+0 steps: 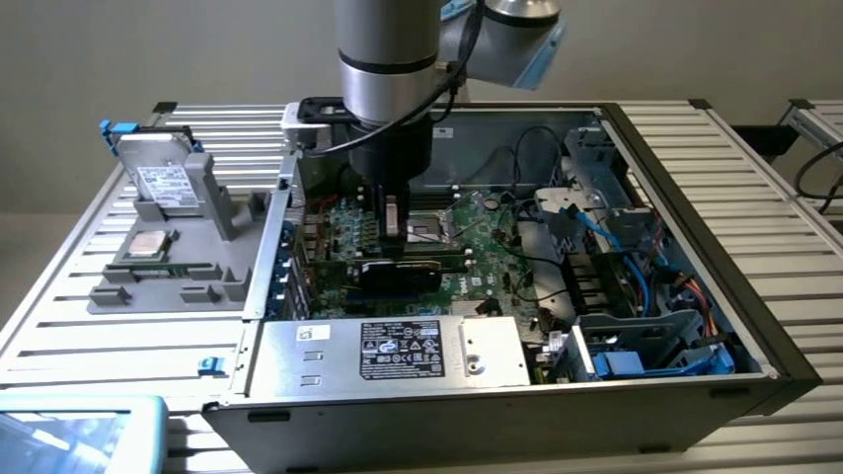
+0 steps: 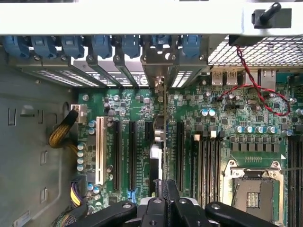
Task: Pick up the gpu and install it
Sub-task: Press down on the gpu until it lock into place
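We saw a slatted metal desk [image 1: 737,168] carrying an open computer case [image 1: 718,326], its side panel off and the green motherboard [image 1: 495,247] exposed inside. Along the case's near edge sat the silver power supply [image 1: 395,351], whose black label bore rows of print and marks too small for us to read. At the exterior view's left, a grey holder tray [image 1: 158,286] held a silver hard drive [image 1: 169,183] standing on edge, with a white label we could not read, and a processor chip [image 1: 148,242] lying flat. The arm [image 1: 389,69] reached straight down into the case. Its claw [image 1: 393,229] was closed on the top edge of the gpu [image 1: 402,272], which stood on edge among the black expansion slots [image 2: 116,153], fan block facing the power supply. In the wrist view the card [image 2: 157,142] appeared edge-on, lined up with one slot, its bracket toward the blue slot latches [image 2: 102,45]. We could not tell whether it was fully seated.
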Controlling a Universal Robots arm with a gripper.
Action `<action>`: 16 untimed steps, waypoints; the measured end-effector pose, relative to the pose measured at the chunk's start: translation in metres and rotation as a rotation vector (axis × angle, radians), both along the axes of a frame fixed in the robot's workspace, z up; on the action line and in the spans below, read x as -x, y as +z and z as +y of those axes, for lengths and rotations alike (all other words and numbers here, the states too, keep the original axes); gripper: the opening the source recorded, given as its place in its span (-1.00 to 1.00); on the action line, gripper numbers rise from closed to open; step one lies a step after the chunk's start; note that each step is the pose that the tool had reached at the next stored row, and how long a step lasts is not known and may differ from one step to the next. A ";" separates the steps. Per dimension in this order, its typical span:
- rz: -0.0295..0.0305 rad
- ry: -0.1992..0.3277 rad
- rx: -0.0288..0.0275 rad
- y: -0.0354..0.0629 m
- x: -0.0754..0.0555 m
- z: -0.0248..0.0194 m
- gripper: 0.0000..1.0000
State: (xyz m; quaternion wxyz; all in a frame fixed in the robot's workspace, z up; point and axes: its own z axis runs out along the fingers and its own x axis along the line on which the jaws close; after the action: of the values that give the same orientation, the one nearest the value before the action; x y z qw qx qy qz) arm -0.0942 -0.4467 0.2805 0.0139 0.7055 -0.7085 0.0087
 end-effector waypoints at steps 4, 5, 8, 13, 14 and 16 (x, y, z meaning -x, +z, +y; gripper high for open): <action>-0.0127 0.000 0.0064 -0.0001 0.006 0.0014 -0.76; -0.0144 0.000 0.0082 0.0000 0.007 0.0016 -0.76; -0.0190 0.000 0.0110 0.0000 0.011 0.0019 -0.76; -0.0239 0.000 0.0109 -0.0002 0.019 0.0019 -0.76; -0.0249 -0.001 0.0110 -0.0003 0.021 0.0019 -0.76; -0.0284 -0.005 0.0115 -0.0006 0.023 0.0020 -0.76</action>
State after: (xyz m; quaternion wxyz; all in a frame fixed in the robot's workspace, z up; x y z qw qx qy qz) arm -0.1175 -0.4447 0.2799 0.0079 0.7036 -0.7102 0.0227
